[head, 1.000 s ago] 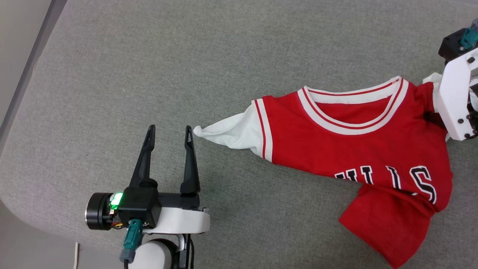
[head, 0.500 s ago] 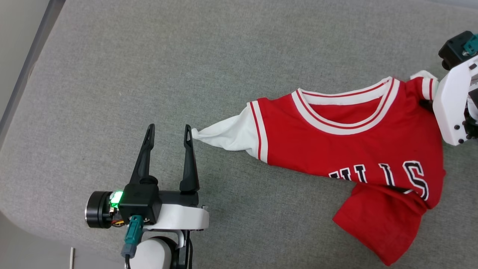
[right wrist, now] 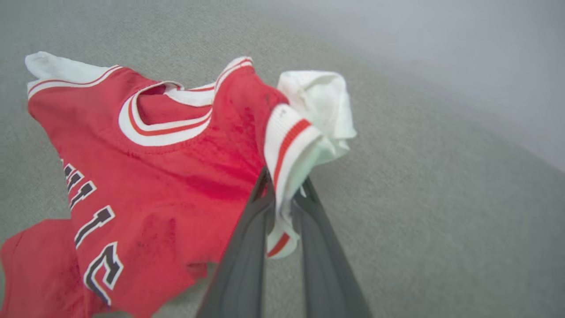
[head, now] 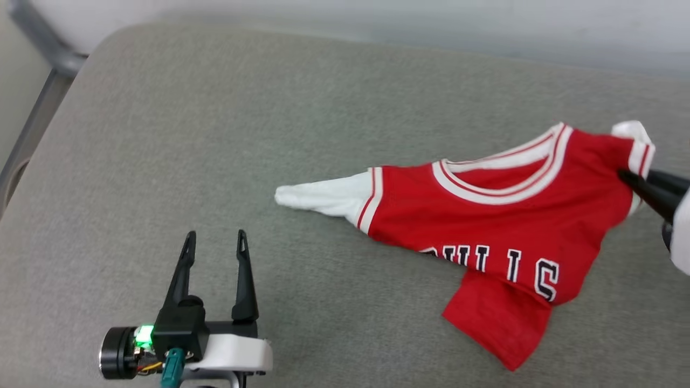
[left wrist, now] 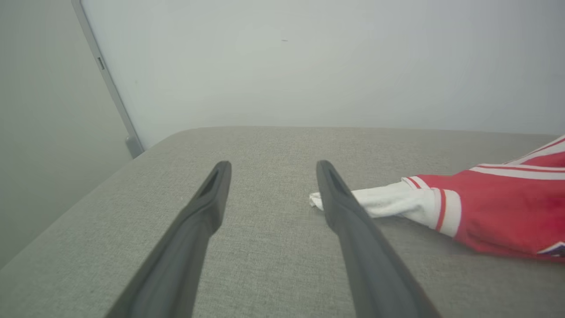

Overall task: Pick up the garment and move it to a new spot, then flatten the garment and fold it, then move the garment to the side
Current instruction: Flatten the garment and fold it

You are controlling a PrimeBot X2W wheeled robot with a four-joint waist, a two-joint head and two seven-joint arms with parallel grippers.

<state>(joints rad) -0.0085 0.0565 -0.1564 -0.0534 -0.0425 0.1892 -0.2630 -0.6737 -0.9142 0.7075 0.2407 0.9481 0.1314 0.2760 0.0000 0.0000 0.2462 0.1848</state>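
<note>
Tabletop point(head: 215, 134) in grey cloth runs bare across the left and middle of the frame, with a rounded corner upper left and the back edge along the top. The shirt point(head: 485, 215) lies centre right, one shoulder raised by the right gripper point(right wrist: 284, 185), which is clenched on the striped sleeve seam. I'd carry it leftward, low, well inside those edges. The left gripper point(head: 215, 234), lower left, stands spread and empty near the white sleeve tip point(head: 285, 195).

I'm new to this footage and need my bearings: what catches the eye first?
The red jersey lies rumpled on the grey padded surface, right of centre. The right gripper is shut on its striped shoulder trim at the far right; the left gripper stands open at lower left, short of the white sleeve.
</note>
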